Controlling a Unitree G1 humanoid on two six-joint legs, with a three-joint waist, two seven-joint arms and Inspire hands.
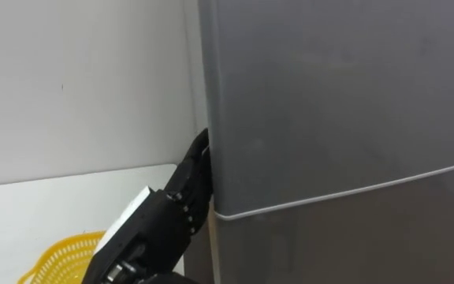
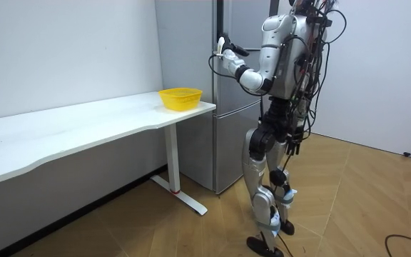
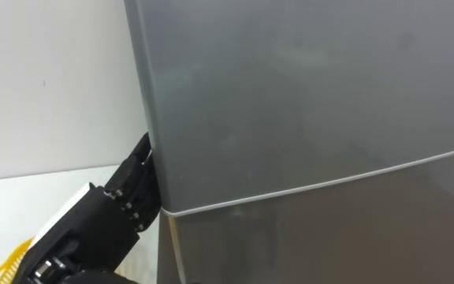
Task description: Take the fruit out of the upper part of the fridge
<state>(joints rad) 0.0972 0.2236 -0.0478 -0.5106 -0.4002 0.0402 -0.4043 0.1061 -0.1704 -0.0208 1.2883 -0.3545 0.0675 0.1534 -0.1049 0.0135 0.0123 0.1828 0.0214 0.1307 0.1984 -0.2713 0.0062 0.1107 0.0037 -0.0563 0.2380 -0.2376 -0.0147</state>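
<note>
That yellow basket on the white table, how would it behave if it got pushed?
The yellow basket looks like openwork plastic, so probably light and fairly stiff. On the smooth white table it would likely slide rather than tip, being wide and low.

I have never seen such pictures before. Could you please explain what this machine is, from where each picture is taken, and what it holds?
This is a humanoid robot standing before a grey fridge. The room view comes from a camera standing in the room. The two eye views come from the robot's head and look at the upper door, which looks closed. Its black left hand is at the door's left edge; whether it grips cannot be seen. A yellow basket stands on the white table beside the fridge.
</note>
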